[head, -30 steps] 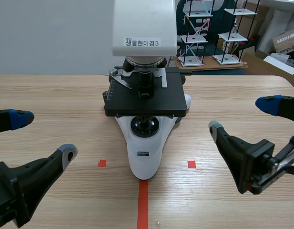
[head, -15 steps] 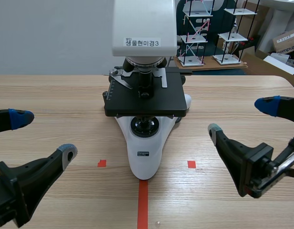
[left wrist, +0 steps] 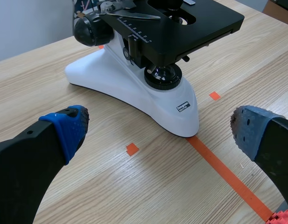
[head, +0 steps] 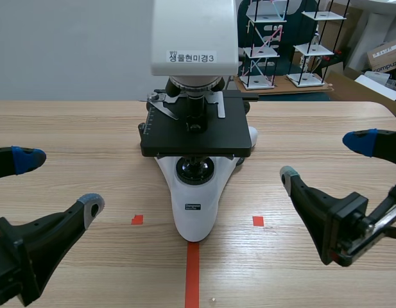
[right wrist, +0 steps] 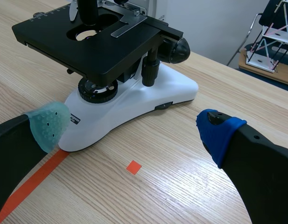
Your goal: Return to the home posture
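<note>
A white microscope (head: 196, 115) with a black stage (head: 196, 131) stands at the table's middle, its base over the orange-red line. My left gripper (head: 56, 183) hangs open at the near left, nothing between its fingers; in the left wrist view the microscope base (left wrist: 144, 95) lies ahead of the open gripper (left wrist: 158, 130). My right gripper (head: 323, 157) is open at the near right, also holding nothing. The right wrist view shows the stage (right wrist: 94, 39) and base (right wrist: 134, 105) ahead of that gripper (right wrist: 129, 123) and a little to one side.
Behind the table stand wire model racks (head: 275, 45) on a wooden board, with cardboard boxes (head: 384, 61) at the far right. Bare wooden tabletop (head: 69, 128) stretches on both sides of the microscope.
The right gripper has shifted very slightly toward the near side. The left arm and the microscope have stayed where they were.
</note>
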